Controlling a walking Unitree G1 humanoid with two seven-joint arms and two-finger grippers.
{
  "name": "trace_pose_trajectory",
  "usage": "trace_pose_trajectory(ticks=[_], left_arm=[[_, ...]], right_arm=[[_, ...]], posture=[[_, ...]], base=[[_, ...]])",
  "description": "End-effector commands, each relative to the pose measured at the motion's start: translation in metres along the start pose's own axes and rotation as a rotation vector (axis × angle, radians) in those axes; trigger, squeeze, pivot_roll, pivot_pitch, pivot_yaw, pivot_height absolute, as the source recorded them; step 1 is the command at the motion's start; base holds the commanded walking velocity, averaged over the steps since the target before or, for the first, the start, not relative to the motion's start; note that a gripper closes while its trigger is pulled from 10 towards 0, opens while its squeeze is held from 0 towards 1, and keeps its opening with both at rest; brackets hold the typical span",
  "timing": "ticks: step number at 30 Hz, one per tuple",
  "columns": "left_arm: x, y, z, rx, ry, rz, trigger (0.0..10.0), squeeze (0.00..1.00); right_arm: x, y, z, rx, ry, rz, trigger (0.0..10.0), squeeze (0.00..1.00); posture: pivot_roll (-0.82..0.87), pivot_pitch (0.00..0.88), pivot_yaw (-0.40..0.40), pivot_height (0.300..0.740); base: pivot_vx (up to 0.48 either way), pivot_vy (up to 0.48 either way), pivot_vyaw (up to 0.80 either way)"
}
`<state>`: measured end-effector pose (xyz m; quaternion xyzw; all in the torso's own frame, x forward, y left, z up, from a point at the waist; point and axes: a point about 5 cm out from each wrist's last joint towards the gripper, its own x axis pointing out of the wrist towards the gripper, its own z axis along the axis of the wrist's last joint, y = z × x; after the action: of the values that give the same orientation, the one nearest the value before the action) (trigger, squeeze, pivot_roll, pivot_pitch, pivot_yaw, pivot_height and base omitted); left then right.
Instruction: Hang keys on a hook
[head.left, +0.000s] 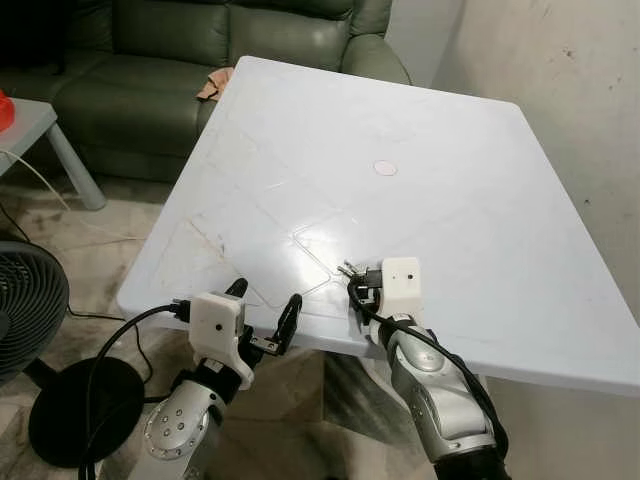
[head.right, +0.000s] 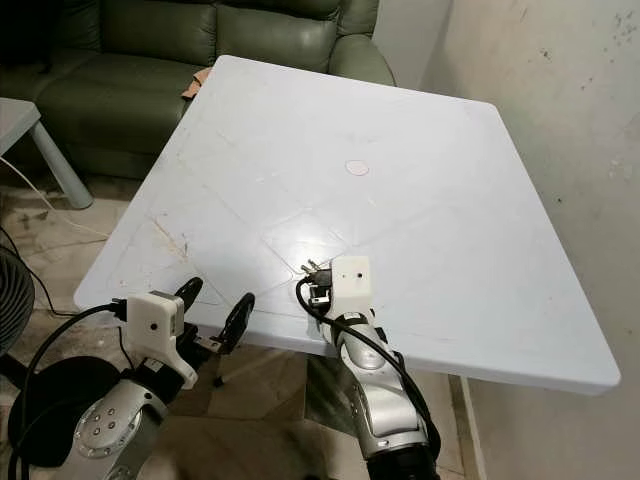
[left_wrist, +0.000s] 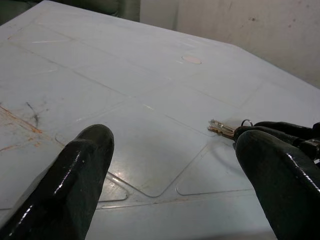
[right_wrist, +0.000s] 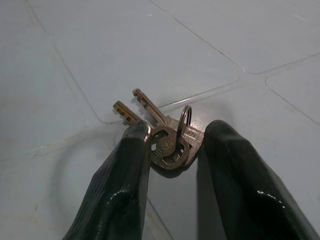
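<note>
Brass-coloured keys (right_wrist: 159, 136) lie flat on the white tabletop (head.left: 480, 200) near its front edge. Head views: right gripper (head.left: 362, 283) is right at them, left gripper (head.left: 266, 313) off the front edge, jaws wide, further away. Sofa (head.left: 150, 60) and fan (head.left: 25, 300) well clear; no hook visible. Left wrist view: keys sit just past the right fingers (left_wrist: 280, 131). Right wrist view: jaws narrow, straddling the key heads and ring (right_wrist: 184, 125), blades pointing away from the wrist; not visibly lifted.

Two brass keys (right_wrist: 162, 135) on a ring lie flat on the white table (head.left: 480, 200).
</note>
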<state>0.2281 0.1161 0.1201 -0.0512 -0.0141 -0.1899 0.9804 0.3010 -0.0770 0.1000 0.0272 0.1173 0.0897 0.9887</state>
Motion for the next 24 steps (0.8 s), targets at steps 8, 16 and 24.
trace_pose_trajectory(ticks=[8,16,24], left_arm=[[0.0011,-0.0029,0.0026,0.010,0.002,-0.020,10.0,0.00],[0.0028,-0.0037,0.0033,0.010,0.003,-0.029,10.0,0.00],[0.0033,-0.0037,0.0033,0.010,0.004,-0.034,10.0,0.00]], right_arm=[[0.0013,0.0081,0.0005,0.067,-0.004,-0.027,0.7,0.00],[0.0008,0.0034,-0.0001,0.071,-0.009,-0.055,0.0,0.00],[0.0005,0.0032,0.0009,0.072,-0.020,-0.059,0.0,0.00]], posture=[[0.19,0.139,-0.099,0.740],[0.18,0.142,-0.092,0.740],[0.18,0.143,-0.090,0.740]], base=[[0.000,0.000,0.00],[0.000,0.000,0.00],[0.000,0.000,0.00]])
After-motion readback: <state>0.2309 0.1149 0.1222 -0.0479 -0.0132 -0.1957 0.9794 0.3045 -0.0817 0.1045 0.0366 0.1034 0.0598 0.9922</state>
